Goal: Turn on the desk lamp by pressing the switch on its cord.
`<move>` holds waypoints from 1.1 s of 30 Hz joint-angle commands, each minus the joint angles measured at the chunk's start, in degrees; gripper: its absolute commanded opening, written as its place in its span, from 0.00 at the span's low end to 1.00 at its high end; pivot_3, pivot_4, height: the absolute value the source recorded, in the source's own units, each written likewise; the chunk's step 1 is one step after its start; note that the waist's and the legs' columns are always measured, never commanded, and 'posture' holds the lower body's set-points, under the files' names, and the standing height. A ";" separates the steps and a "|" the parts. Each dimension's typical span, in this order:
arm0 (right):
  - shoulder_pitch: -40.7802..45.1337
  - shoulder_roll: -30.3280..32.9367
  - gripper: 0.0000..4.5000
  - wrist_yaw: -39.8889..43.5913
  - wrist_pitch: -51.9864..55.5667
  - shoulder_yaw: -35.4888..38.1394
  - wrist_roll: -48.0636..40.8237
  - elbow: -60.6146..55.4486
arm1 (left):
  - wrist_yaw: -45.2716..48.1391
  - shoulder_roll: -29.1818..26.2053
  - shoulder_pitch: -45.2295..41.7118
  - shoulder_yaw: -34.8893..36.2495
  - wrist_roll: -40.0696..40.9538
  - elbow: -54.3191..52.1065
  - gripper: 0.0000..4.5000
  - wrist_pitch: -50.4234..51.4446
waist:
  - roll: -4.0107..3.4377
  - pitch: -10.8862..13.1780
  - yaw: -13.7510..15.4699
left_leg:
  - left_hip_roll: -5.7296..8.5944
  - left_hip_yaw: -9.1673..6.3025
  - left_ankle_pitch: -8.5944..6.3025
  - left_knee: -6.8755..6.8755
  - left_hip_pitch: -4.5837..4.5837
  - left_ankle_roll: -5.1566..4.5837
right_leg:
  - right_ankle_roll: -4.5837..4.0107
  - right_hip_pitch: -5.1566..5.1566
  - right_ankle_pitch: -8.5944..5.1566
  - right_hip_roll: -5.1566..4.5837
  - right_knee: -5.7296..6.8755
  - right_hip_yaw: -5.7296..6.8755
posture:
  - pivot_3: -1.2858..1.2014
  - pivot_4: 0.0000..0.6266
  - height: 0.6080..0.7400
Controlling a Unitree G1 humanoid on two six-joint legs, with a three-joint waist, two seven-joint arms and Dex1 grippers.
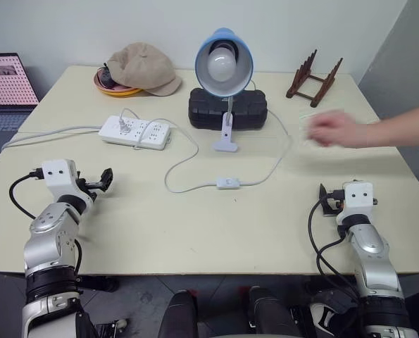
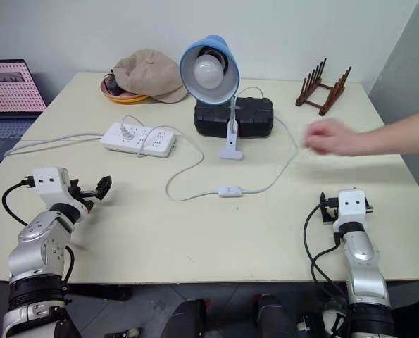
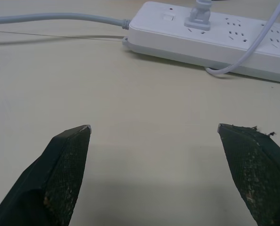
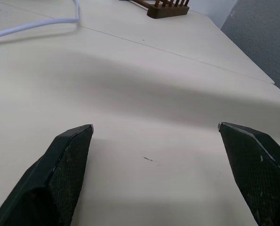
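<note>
Both end effectors level, spread, over table.

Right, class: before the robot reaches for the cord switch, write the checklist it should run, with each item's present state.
1. Switch in plain sight on the table, nothing on it: ok.
2. Cord runs unbroken from switch to desk lamp: ok.
3. Lamp not yet lit: ok.
4. Left gripper jaws open, empty: ok.
5. Right gripper jaws open, empty: ok.
6. Workspace free of people: not ok, a person's hand reaches over the table right of the lamp.
</note>
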State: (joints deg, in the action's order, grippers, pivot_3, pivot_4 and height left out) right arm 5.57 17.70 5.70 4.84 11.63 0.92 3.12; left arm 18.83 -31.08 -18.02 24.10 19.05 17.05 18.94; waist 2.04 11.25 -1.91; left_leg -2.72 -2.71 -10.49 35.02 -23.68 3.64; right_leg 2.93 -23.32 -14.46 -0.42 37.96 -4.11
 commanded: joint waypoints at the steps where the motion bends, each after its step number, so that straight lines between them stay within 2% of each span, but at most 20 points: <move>1: 0.64 0.59 0.99 -0.20 -0.76 0.76 -0.38 -0.70 | 0.38 -1.27 0.75 1.43 0.81 -4.13 1.00 0.00 | 0.00 0.00 0.00 | 0.00 0.00 0.00 0.00 0.00 0.00 | 0.00 0.00 0.00 0.00 0.00 0.00 | 0.52 0.24 1.00; 5: 0.70 0.88 0.99 0.35 -0.63 0.24 -0.08 -0.90 | 0.53 -1.42 1.52 2.08 1.22 -5.06 1.00 1.21 | 0.00 0.00 0.00 | 0.00 0.00 0.00 0.00 0.00 0.00 | 0.00 0.00 0.00 0.00 0.00 0.00 | 0.52 0.24 1.00; 10: 1.67 3.08 0.99 4.89 0.27 -1.13 -1.02 -2.01 | 2.39 -2.41 3.62 1.97 2.22 -9.12 1.00 3.26 | 0.00 0.00 -0.03 | 0.00 0.01 0.00 0.00 0.00 0.00 | -0.04 0.00 -0.03 -0.01 0.00 -0.01 | 0.52 0.24 1.00; 15: 4.27 8.41 0.99 20.87 3.23 -5.31 -7.76 -5.11 | 10.36 -5.61 6.55 -2.58 4.26 -18.28 1.00 8.14 | -0.01 0.01 -0.15 | -0.01 0.01 0.00 0.01 0.00 0.00 | -0.12 0.00 -0.07 -0.01 -0.01 -0.02 | 0.52 0.24 1.00; 18: 8.01 13.43 0.99 34.40 6.68 -9.77 -12.13 -6.46 | 18.23 -9.80 7.39 -6.26 7.19 -25.72 1.00 11.59 | -0.01 0.01 -0.19 | -0.02 0.00 0.00 0.02 0.01 0.00 | -0.14 0.00 -0.08 0.01 0.02 0.00 | 0.52 0.24 1.00; 22: 15.09 17.11 0.99 47.89 8.79 -15.89 -14.66 -3.65 | 24.82 -13.37 6.54 -11.36 9.06 -31.79 1.00 13.94 | -0.02 0.02 -0.26 | -0.01 0.01 0.00 0.01 0.01 0.00 | -0.16 0.01 -0.09 0.00 -0.03 0.00 | 0.52 0.24 1.00; 24: 21.05 16.50 0.99 53.46 7.58 -19.51 -14.02 1.08 | 28.22 -14.71 5.18 -14.72 10.11 -36.03 1.00 14.84 | -0.02 0.03 -0.39 | -0.02 0.00 0.00 0.01 0.00 0.00 | -0.16 0.00 -0.09 0.01 -0.03 0.00 | 0.52 0.24 1.00; 26: 25.67 14.44 0.99 55.01 5.50 -21.66 -12.59 6.37 | 28.91 -14.59 3.31 -16.65 9.40 -37.36 1.00 14.09 | -0.03 0.07 -0.69 | -0.02 0.02 0.00 0.04 -0.01 0.00 | -0.16 -0.02 -0.09 0.02 -0.05 0.00 | 0.52 0.24 1.00; 33: 34.47 8.87 0.99 59.82 -0.92 -25.91 -9.66 20.13 | 31.17 -15.94 3.75 -17.80 10.38 -42.68 1.00 15.21 | -0.02 0.06 -1.18 | -0.02 -0.03 -0.01 -0.02 -0.14 -0.01 | 0.06 -0.12 0.00 0.03 -0.01 0.05 | 0.52 0.24 1.00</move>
State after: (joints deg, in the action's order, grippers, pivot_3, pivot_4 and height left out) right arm 38.02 26.70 63.64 6.64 -13.97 -9.69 21.33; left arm 49.53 -46.07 -14.54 5.63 28.55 -22.75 33.92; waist 2.02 11.31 -3.09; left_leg -2.74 -2.75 -10.51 34.99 -23.87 3.63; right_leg 3.00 -23.47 -14.46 -0.39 37.94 -4.05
